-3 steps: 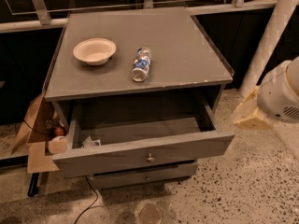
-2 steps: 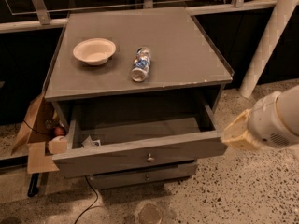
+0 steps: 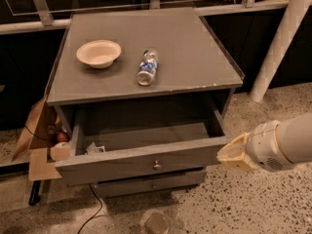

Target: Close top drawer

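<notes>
The top drawer [image 3: 141, 164] of a grey wooden cabinet is pulled out towards me, and its wide front panel carries a small round metal knob [image 3: 157, 165]. Inside, a small white item [image 3: 95, 149] lies at the left corner. My gripper [image 3: 233, 155], cream-coloured on a white arm, comes in from the right and sits right at the right end of the drawer's front panel, level with it. A shorter drawer front [image 3: 151, 184] with its own knob shows below.
On the cabinet top [image 3: 195, 57] are a white bowl [image 3: 98, 53] and a bottle [image 3: 146, 67] lying on its side. A cardboard box [image 3: 36, 130] stands at the left, a white pole [image 3: 280, 43] at the right, and a cable [image 3: 95, 206] and a round object [image 3: 156, 223] on the speckled floor.
My gripper has moved left and down from beside the cabinet to the right end of the drawer's front panel. The drawer is as far out as before.
</notes>
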Controlling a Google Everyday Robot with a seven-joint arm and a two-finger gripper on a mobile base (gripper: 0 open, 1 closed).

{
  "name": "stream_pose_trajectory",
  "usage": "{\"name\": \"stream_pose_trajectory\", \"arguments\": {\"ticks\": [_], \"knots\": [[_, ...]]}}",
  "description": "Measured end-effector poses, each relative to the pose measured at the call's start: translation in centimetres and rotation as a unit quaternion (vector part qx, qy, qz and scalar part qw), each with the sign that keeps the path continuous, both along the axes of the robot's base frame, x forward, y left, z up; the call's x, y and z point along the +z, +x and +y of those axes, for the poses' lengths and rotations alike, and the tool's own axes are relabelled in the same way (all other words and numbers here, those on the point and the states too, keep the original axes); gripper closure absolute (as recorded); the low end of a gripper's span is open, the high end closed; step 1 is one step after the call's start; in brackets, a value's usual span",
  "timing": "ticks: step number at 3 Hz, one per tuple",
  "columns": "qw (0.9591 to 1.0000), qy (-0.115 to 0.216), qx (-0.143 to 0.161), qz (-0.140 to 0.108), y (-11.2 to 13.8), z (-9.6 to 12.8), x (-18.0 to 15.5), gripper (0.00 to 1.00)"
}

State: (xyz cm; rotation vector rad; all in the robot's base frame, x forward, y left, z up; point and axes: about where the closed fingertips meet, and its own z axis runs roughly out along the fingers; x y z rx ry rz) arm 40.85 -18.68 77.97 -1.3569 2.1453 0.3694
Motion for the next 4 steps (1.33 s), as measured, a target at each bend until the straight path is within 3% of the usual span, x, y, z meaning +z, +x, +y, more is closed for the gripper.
{"name": "stream_pose_trajectory", "arguments": {"ticks": [1,2,4], "knots": [[1.0,-0.007,0.003,0.001,-0.3,-0.5,-0.9,1.0],[0.9997,-0.009,0.019,-0.014,-0.6,-0.7,-4.1,1.0],[0.9946,0.0,0.069,-0.078,1.7,0.3,-11.8,1.0]]}}
